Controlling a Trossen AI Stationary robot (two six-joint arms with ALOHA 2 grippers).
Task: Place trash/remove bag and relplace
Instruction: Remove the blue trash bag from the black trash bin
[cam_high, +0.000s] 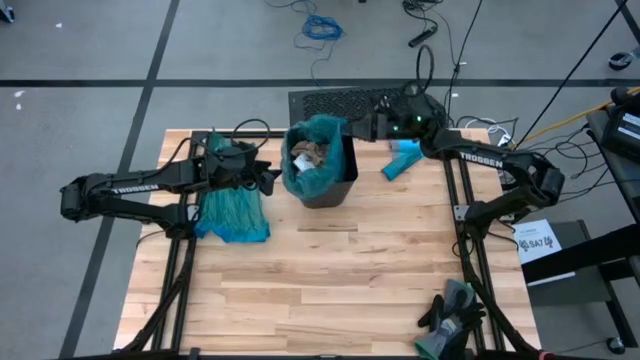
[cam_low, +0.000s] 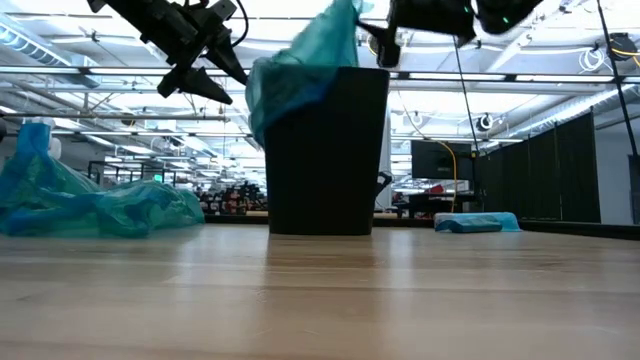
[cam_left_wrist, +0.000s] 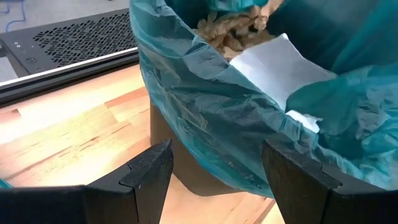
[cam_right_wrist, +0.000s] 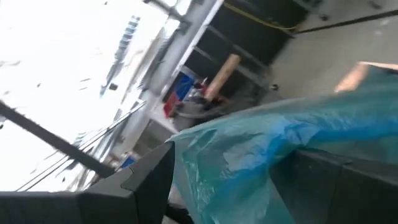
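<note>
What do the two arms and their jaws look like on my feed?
Both arms are dark, jointed and tubular, with white TROSSEN lettering on the left arm and right arm. Black cables trail at their bases. Each gripper's jaws are flat, black and wedge-shaped, seen on the left gripper.

One bin (cam_high: 330, 185) stood on the counter (cam_high: 330, 280), lined with one teal bag (cam_high: 318, 135). One spare bag (cam_high: 233, 212) lay beside it, plus one blue pack (cam_high: 402, 160) and one pair of gloves (cam_high: 452, 310). Two pincers, left (cam_high: 272, 178) and right (cam_high: 362, 127), were there.
</note>
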